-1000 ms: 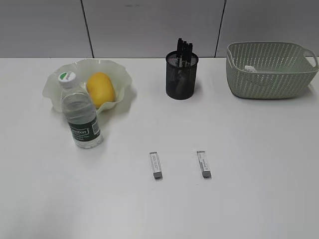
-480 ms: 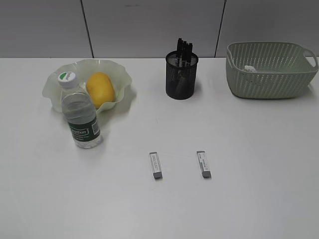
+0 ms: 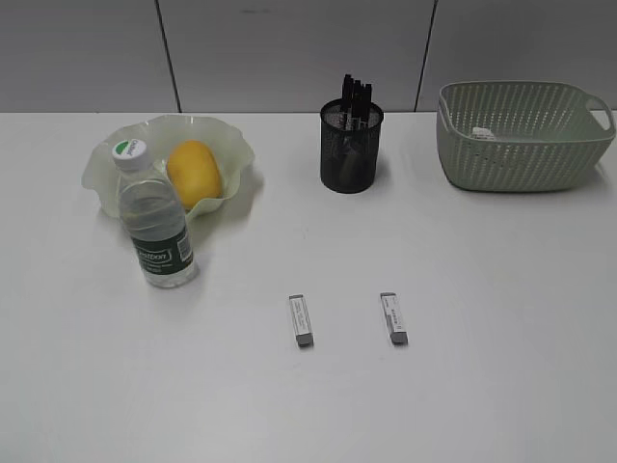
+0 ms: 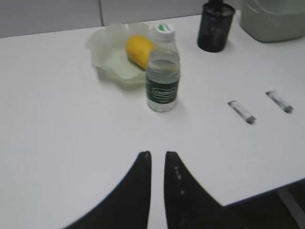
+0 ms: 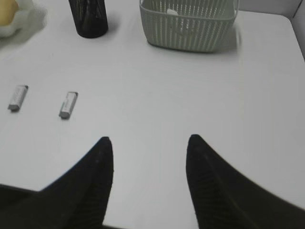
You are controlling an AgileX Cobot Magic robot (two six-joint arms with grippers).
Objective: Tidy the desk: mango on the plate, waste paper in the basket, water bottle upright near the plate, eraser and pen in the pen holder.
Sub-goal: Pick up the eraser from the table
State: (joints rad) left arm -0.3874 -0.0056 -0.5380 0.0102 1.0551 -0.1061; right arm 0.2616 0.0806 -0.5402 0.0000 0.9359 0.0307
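Two erasers (image 3: 302, 320) (image 3: 393, 317) well beyond both fingers (image 4: 144, 162) (image 5: 105, 145)

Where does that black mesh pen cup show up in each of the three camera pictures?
Exterior view: the pen holder stands at the back of the table, just right of centre.
Left wrist view: it sits at the top edge, right of centre, partly cut off.
Right wrist view: it is at the top left, its upper part cropped.
Shared landmark: the green basket stands just to its right in all three views.

white table (image 3: 501, 289), grey wall panels (image 3: 289, 48)
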